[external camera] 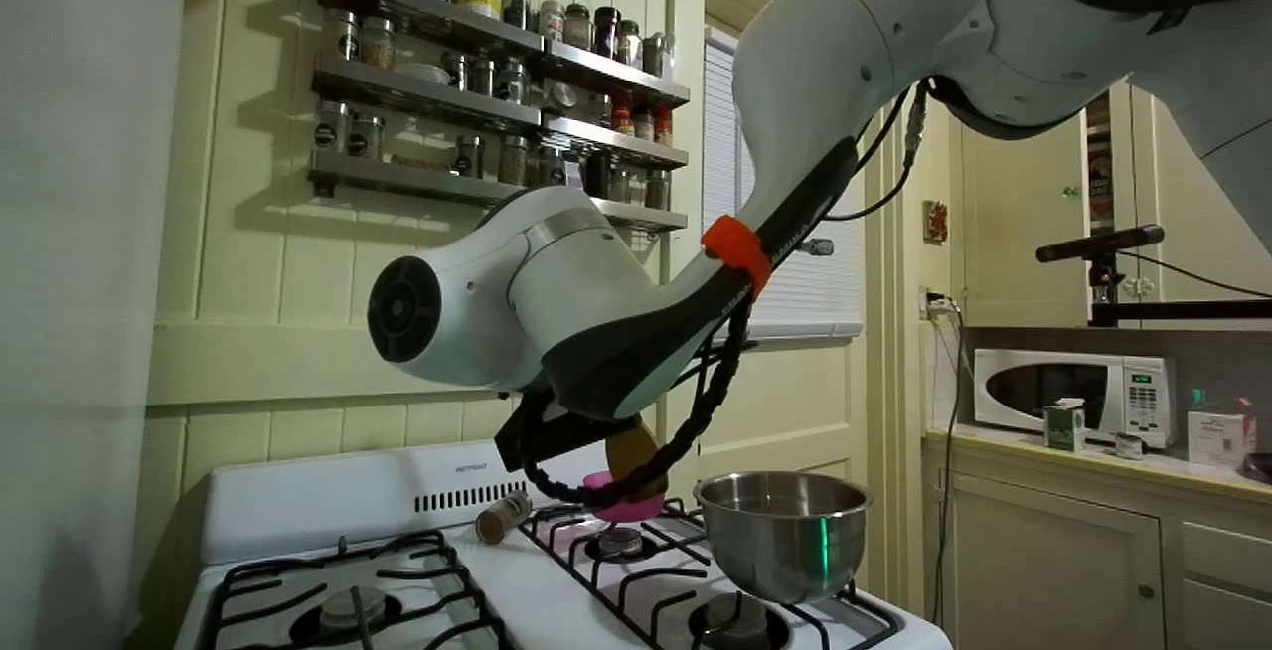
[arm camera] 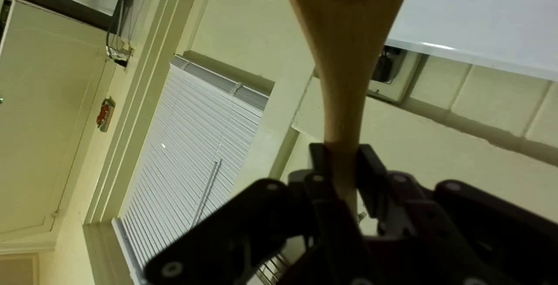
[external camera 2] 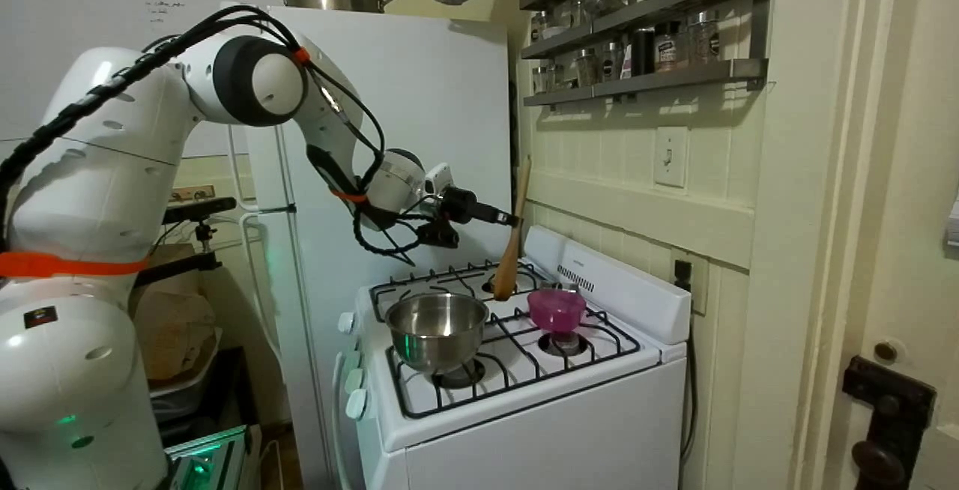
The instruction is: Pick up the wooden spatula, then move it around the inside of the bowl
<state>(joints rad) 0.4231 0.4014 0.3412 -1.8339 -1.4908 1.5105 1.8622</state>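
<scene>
Wooden spatula (external camera 2: 509, 261), head down, centre of an exterior view, above and right of the metal bowl (external camera 2: 438, 348) | gripper (arm camera: 343, 158) grasping its handle | handling (judged): light, stiff, apt to swivel; best held mid-handle, head free.

The wooden spatula (external camera 2: 506, 271) is showing a light brown colour. The gripper (external camera 2: 514, 220) is looking black. The big bowl (external camera: 770, 546) is shining silver-grey, and a thin green streak (external camera: 824, 551) is glowing on its side. The small bowl (external camera 2: 557, 313) is looking bright pink. The stove (external camera 2: 539, 415) is gleaming white, and its grates (external camera 2: 538, 375) are making black lines. The robot arm (external camera: 825, 64) is wearing white and black, with orange bands (external camera: 737, 244). From where I'm standing, the wall (external camera: 328, 352) is looking pale yellow. The window blind (arm camera: 196, 132) is making thin white stripes. The microwave (external camera: 1115, 397) is showing white with a black window (external camera: 1043, 390).
</scene>
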